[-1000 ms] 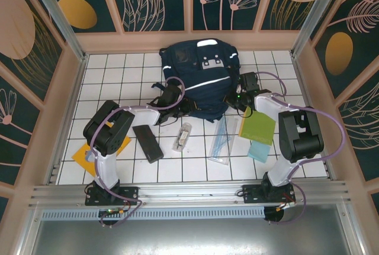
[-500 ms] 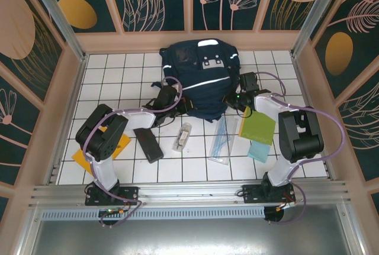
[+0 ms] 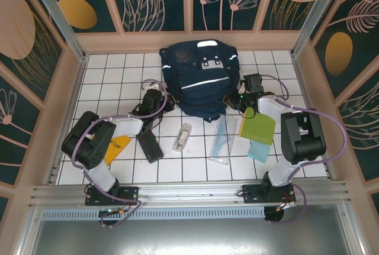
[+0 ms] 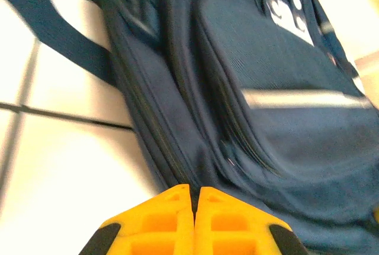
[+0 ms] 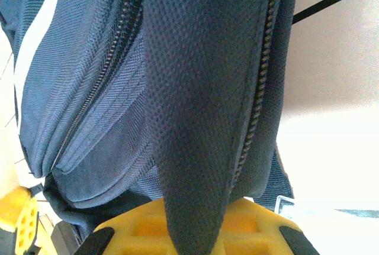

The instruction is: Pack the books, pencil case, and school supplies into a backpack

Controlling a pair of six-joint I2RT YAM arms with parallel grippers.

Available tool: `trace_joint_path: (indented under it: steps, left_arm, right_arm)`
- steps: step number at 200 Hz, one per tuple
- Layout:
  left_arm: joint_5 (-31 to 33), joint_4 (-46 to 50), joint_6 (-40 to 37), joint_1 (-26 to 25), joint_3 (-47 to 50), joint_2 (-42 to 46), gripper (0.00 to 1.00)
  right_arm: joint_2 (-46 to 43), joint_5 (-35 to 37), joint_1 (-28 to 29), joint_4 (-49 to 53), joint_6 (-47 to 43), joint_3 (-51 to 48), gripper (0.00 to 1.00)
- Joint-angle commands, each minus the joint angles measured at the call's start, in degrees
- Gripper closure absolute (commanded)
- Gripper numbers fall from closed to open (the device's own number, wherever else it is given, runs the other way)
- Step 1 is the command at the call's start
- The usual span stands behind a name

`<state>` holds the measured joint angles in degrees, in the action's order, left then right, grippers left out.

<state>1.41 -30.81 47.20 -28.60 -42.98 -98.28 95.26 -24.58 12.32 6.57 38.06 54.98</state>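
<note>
Backpack (image 3: 198, 77) fold in right claw (image 5: 195, 231)

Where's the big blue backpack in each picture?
Top external: backpack sits upper middle of the picture.
Left wrist: backpack spreads across the top and right.
Right wrist: backpack covers the left and centre.
Shared landmark: its white stripe.

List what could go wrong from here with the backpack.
On the right gripper, the jaws pinch a backpack fold beside a zipper, while the left gripper is shut on a zipper pull. A pull may drag the whole bag instead of opening it.
The yellow-green book lies close beside the right arm; a sweep could shove it.
</note>
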Motion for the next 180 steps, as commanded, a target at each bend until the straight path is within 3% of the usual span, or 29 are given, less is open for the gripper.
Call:
trace_joint_path:
  steps: [1,52,107,146,180]
  left_arm:
    - [10.2,-4.55,-0.16,4.57,0.91,0.42,1.0]
    - [7.41,-5.01,-9.61,8.0,-6.24,-5.93,1.0]
    - [4.4,-5.05,-14.38,12.16,-14.42,-14.28,1.0]
    - [0.75,-3.56,-16.97,14.36,-18.02,-16.73,1.0]
    - [-17.06,-4.96,-22.19,14.49,-15.62,-13.84,1.0]
  right_arm:
    - [-3.35,-0.09,-1.73,-3.07,-0.91,-0.32,1.0]
    - [-3.12,-1.28,-1.73,-0.68,-4.25,0.58,1.0]
    - [-3.33,-7.32,-2.19,-0.31,-6.33,0.61,1.0]
    - [-3.86,-7.01,-3.58,1.58,-7.18,0.22,1.0]
    - [-3.44,-7.41,-4.39,0.57,-6.25,-0.16,1.0]
